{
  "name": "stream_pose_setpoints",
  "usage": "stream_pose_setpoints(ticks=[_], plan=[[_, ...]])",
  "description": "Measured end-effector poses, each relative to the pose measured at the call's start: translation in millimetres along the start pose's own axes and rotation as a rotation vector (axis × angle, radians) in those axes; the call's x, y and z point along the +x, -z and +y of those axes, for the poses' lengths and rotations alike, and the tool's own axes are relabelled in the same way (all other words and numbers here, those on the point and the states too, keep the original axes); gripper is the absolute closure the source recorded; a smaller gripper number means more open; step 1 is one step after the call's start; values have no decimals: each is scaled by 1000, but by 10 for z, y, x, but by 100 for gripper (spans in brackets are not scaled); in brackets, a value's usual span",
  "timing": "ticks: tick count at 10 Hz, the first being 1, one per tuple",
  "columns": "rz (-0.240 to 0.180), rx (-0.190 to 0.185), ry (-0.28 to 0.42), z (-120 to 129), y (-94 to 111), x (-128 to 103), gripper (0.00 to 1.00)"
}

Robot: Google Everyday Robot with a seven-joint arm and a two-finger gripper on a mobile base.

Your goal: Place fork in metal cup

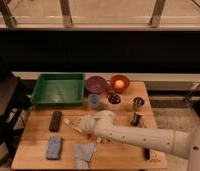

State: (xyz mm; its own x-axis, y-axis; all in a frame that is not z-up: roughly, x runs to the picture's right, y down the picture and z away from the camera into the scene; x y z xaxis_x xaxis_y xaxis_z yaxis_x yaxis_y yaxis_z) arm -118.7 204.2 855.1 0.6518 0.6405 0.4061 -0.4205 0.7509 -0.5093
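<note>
The gripper (75,123) lies low over the near-left part of the tabletop (38,131). It is just right of the black remote (55,120) and on the far side of the crumpled cloth (84,153). The white arm (138,140) stretches across from the near right corner. That reach leaves the gripper well apart from the metal cup (138,103), which stands upright toward the far right, right of the blue cup (94,101) and nearer than the orange bowl (119,82). Mouth up, the cup is ready to take a utensil lowered in from above, so I judge the work to be at the pick-up end, not the delivery end.

Whether the gripper is clenched or released I cannot tell. Its tip merges with a pale streak on the wood (possibly the fork, possibly part of the gripper itself). The fork I cannot pick out with certainty. A thin dark object (147,153) by the near right edge is partly covered by the arm and cannot be named either. The arm's base is cut off at the right border, and the cup's inside is too dark to read.
</note>
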Motion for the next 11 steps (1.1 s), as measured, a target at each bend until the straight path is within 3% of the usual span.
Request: stream_pose_setpoints(ticks=[2,5,6,8,10,11], plan=[[-1,4,2,-21,3,-3,22],[-10,8,31,34,38,-50,48],[-31,-1,66,152,108,-215,62],[-52,3,93,191,232,-412,79],[-69,6,117,244,275,-495,98],[-73,7,120,245,276,-510,100]])
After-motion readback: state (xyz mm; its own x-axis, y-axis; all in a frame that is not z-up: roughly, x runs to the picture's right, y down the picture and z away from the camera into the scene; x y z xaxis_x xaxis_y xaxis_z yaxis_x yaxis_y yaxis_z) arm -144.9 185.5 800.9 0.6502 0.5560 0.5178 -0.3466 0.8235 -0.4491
